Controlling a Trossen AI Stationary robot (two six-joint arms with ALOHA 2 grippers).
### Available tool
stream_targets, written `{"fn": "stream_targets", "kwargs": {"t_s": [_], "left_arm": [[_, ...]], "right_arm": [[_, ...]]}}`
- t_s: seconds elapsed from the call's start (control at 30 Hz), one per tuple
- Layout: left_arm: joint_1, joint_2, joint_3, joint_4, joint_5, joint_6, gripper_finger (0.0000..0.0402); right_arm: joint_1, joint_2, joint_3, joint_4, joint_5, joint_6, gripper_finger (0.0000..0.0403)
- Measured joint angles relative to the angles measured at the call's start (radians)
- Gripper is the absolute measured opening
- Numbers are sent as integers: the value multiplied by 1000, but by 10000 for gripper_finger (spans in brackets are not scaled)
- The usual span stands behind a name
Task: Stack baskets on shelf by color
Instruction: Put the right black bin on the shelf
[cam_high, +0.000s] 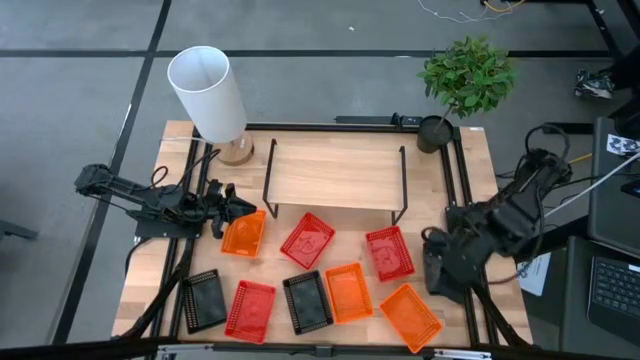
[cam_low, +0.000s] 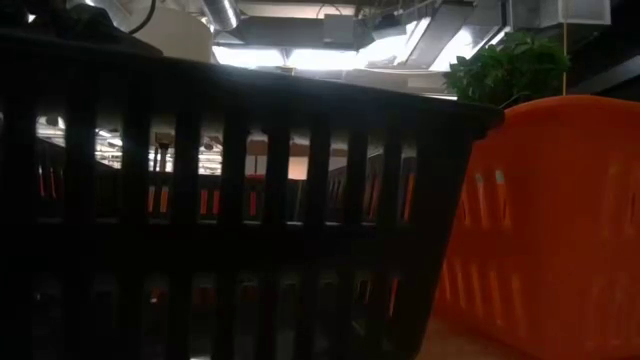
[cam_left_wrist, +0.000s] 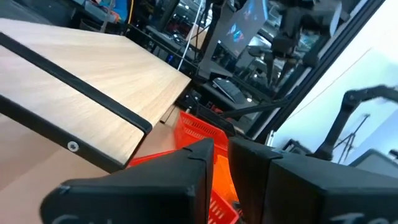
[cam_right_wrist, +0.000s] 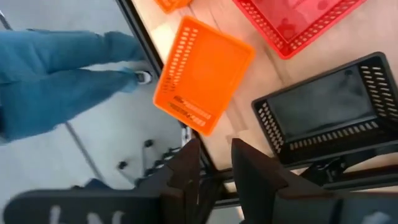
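Light-wood shelf (cam_high: 335, 180): a plank on thin black wire legs at the back middle of the wooden tabletop (cam_high: 450, 190); nothing rests on it.
Orange mesh basket: just in front of the shelf's left end, resting on the tabletop below the left gripper.
Left gripper (cam_high: 228, 210): reaches in from the left side. In its wrist view the fingers (cam_left_wrist: 186, 180) stand close together, with nothing between them.
Right gripper (cam_high: 437, 262): sits over the right side of the tabletop, beside a red mesh basket (cam_high: 388, 252). Its fingers (cam_right_wrist: 249, 168) show a narrow gap with nothing in it.
Middle row: a second red basket (cam_high: 307, 240) lies in front of the shelf.
Front row, left to right: black basket (cam_high: 203, 300), red basket (cam_high: 249, 309), black basket (cam_high: 306, 302), orange basket (cam_high: 347, 292), orange basket (cam_high: 410, 316), all lying flat and unstacked.
Back corners: a white cylindrical lamp (cam_high: 207, 93) at the left, a small green potted plant (cam_high: 465, 75) at the right.
Person: legs in blue trousers (cam_right_wrist: 62, 81) on the floor beyond the tabletop's edge.
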Motion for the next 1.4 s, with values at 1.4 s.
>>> {"fn": "stream_targets", "kwargs": {"t_s": [1.4], "left_arm": [[0,0,0,-3,0,-31,41]], "right_arm": [[174,288,-389,246,-49,-139,91]]}}
